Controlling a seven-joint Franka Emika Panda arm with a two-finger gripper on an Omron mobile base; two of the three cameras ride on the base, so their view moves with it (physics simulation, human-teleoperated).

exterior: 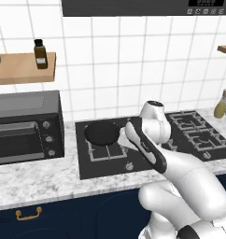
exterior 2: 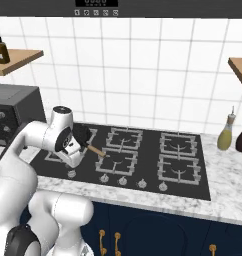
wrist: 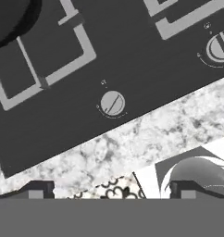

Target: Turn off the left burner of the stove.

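The stove point(exterior: 133, 165) lies flat in the marble counter point(exterior: 35, 179), between the toaster oven point(exterior: 26, 126) on the left and two bottles point(exterior 2: 225, 132) on the right, with a dark pan point(exterior: 102, 133) sitting on its left rear grate. Along the stove's front edge runs a row of small silver knobs, and the leftmost knob point(wrist: 112, 102) sits almost centred in the hand view, with the next knob point(wrist: 220, 46) off toward the upper right. The arm is bent over the left end of the cooktop, and the gripper point(wrist: 109, 190) hovers above the counter's front edge, apart from the knob. To do this step well, I judge the hand should first shift so the leftmost knob lies between the fingertips point(wrist: 37, 190), then descend straight, close squarely across it and twist without slipping. The fingers stand wide apart, holding and touching nothing.
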